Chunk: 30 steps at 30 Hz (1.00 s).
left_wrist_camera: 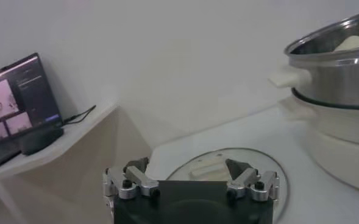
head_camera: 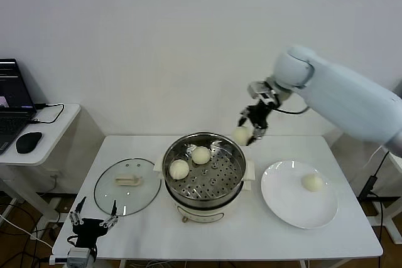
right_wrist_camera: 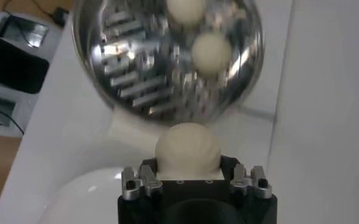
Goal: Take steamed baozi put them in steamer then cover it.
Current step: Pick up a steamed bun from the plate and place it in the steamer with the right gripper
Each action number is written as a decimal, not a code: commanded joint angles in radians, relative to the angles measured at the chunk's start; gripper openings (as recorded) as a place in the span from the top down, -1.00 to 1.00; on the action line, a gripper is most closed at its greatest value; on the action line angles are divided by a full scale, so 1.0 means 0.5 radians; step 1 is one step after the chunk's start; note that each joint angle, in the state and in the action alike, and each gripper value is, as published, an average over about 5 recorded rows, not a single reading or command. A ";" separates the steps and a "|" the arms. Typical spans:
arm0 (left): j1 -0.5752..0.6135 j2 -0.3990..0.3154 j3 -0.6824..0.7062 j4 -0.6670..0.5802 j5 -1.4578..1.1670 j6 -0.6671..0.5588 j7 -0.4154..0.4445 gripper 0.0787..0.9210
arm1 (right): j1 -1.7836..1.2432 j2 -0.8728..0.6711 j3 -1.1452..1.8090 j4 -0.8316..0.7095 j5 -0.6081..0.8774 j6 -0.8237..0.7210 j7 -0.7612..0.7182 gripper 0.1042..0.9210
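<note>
The steel steamer [head_camera: 233, 183] stands mid-table with two baozi on its perforated tray [head_camera: 200, 155] [head_camera: 179, 169]. My right gripper [head_camera: 250, 134] hangs in the air just beyond the steamer's far right rim, shut on a third baozi [head_camera: 242, 135]; the right wrist view shows that bun [right_wrist_camera: 187, 150] between the fingers with the steamer [right_wrist_camera: 136, 79] beyond. Another baozi [head_camera: 312, 182] lies on the white plate [head_camera: 282, 202] to the right. The glass cover [head_camera: 113, 199] lies flat left of the steamer. My left gripper [head_camera: 93, 222] is parked open at the table's front left, near the cover [left_wrist_camera: 270, 167].
A side desk at the left carries a laptop [head_camera: 12, 101] and a mouse [head_camera: 28, 142]. The steamer's side [left_wrist_camera: 337, 91] fills the left wrist view's right part. Bare tabletop lies along the front and behind the plate.
</note>
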 commanded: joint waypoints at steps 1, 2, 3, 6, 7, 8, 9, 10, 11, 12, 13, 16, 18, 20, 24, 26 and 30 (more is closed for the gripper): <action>-0.006 -0.012 -0.049 -0.002 -0.004 0.001 -0.005 -0.77 | 0.158 0.297 -0.182 0.165 -0.003 0.433 0.032 -0.29; -0.007 -0.014 -0.051 -0.005 -0.004 0.001 -0.006 -0.77 | 0.151 0.289 -0.210 0.215 -0.027 0.445 0.045 -0.30; -0.007 -0.016 -0.055 -0.009 -0.003 0.002 -0.007 -0.77 | 0.143 0.283 -0.238 0.257 -0.069 0.472 0.063 -0.30; -0.005 -0.017 -0.069 -0.014 -0.002 0.002 -0.007 -0.77 | 0.112 0.271 -0.286 0.335 -0.279 0.574 0.153 -0.30; -0.003 -0.017 -0.073 -0.014 -0.001 0.002 -0.008 -0.77 | 0.101 0.269 -0.298 0.356 -0.363 0.618 0.202 -0.30; -0.001 -0.019 -0.075 -0.013 0.000 0.002 -0.008 -0.77 | 0.093 0.267 -0.311 0.378 -0.433 0.665 0.251 -0.30; 0.001 -0.020 -0.077 -0.011 0.001 0.002 -0.008 -0.77 | 0.087 0.264 -0.323 0.400 -0.484 0.705 0.294 -0.30; 0.003 -0.022 -0.077 -0.011 0.003 0.001 -0.009 -0.77 | 0.083 0.261 -0.340 0.426 -0.520 0.741 0.334 -0.30; 0.005 -0.024 -0.076 -0.010 0.004 0.001 -0.008 -0.77 | 0.081 0.258 -0.357 0.450 -0.533 0.769 0.354 -0.30; 0.006 -0.025 -0.075 -0.010 0.006 0.001 -0.008 -0.77 | 0.081 0.256 -0.376 0.475 -0.538 0.789 0.364 -0.30; 0.006 -0.027 -0.073 -0.010 0.007 0.001 -0.007 -0.77 | 0.082 0.254 -0.393 0.492 -0.529 0.792 0.368 -0.30; 0.007 -0.030 -0.069 -0.012 0.010 0.002 -0.001 -0.77 | 0.077 0.256 -0.449 0.515 -0.514 0.815 0.392 -0.30; 0.013 -0.028 -0.070 -0.020 0.002 0.004 0.008 -0.77 | 0.067 0.257 -0.484 0.516 -0.518 0.833 0.406 -0.30; 0.024 -0.024 -0.071 -0.031 -0.009 0.008 0.018 -0.77 | 0.060 0.255 -0.520 0.520 -0.518 0.843 0.414 -0.30; 0.034 -0.023 -0.075 -0.037 -0.015 0.012 0.027 -0.77 | 0.028 0.256 -0.570 0.524 -0.532 0.864 0.441 -0.30; 0.034 -0.027 -0.073 -0.035 -0.012 0.013 0.028 -0.77 | 0.010 0.262 -0.579 0.525 -0.559 0.877 0.463 -0.30; 0.034 -0.040 -0.065 -0.031 -0.006 0.012 0.029 -0.77 | -0.015 0.270 -0.606 0.542 -0.611 0.892 0.493 -0.30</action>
